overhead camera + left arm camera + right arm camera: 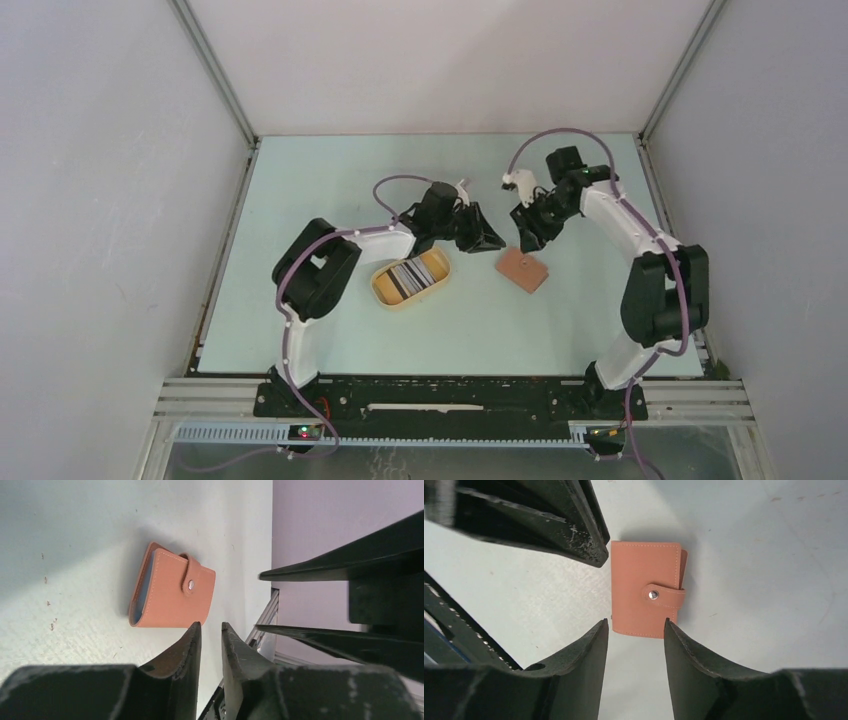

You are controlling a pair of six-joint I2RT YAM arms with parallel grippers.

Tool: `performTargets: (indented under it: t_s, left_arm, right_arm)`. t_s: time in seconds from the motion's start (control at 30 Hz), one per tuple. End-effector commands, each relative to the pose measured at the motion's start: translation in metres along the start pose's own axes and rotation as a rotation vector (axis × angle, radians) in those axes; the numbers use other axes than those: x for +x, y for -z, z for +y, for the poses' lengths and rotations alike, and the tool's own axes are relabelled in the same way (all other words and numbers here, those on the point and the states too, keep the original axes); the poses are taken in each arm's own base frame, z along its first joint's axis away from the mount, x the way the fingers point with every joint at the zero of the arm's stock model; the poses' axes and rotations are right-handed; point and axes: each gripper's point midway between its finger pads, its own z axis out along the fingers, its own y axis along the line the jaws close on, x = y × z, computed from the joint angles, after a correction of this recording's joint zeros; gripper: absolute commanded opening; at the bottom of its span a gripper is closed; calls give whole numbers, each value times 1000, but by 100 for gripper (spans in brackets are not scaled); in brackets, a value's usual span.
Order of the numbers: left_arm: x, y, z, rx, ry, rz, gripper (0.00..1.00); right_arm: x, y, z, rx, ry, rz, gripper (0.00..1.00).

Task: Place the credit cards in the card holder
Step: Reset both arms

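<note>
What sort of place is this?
Likely a lab test cell: white walls on aluminium framing enclose a pale green table, with left arm and right arm bolted at its near edge.

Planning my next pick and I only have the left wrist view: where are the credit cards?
Observer: In the top view the credit cards sit stacked in a yellow tray, on the left arm's side of the card holder.
Operator: Is the right claw holding anything?
Observer: No. The right wrist view shows the right claw open and empty, with the card holder on the table just beyond its fingertips.
</note>
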Motion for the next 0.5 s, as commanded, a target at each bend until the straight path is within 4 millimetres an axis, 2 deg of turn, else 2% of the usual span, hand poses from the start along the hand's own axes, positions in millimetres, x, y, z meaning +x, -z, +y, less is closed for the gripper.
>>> performTargets:
  t_s: [0.0,0.1,0.17,0.3,0.37,0.47]
  left_arm:
    - [-18,22,-34,29,-129,-72,27]
    - [-26,40,-45,2,-220,-115,28]
    - [-31,61,-59,-11,-309,-156,30]
    - [-40,118,-87,-61,-530,-260,35]
    - [-48,152,-96,-114,-614,-341,43]
    - [-60,202,-107,-193,-685,-463,66]
  right_arm:
    - [-27,43,17,-69,-22,-180,54]
    - [-40,75,15,-60,-49,-314,55]
    - [-48,100,10,-20,-61,-397,57]
    - [-54,158,-11,101,-107,-526,62]
    - [-55,186,-19,147,-129,-588,67]
    - [-57,221,-27,213,-141,-645,77]
